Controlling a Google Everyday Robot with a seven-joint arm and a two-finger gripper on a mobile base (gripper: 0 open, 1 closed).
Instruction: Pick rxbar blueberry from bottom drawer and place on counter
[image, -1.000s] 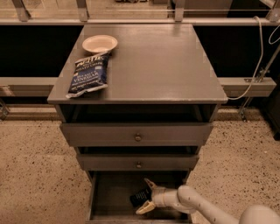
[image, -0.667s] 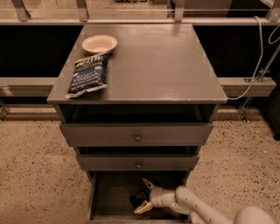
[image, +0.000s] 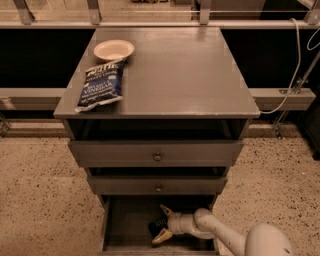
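The bottom drawer (image: 127, 225) is pulled open at the foot of the cabinet. The rxbar blueberry (image: 154, 228), a small dark bar, lies on its floor near the centre. My gripper (image: 162, 223) reaches into the drawer from the right. It is open, with one pale finger above the bar and one below it, so the bar sits between them. The white arm (image: 215, 231) comes in from the lower right. The counter (image: 175, 65) is the wide grey-brown top of the cabinet.
A blue chip bag (image: 100, 86) and a pale bowl (image: 114, 49) sit on the counter's left side. Two shallower knobbed drawers (image: 157, 156) are partly pulled out above the bottom one. Speckled floor lies on both sides. A cable (image: 295, 75) hangs at the right.
My gripper has shifted slightly left inside the bottom drawer, closing in around the dark bar. Nothing else has moved.
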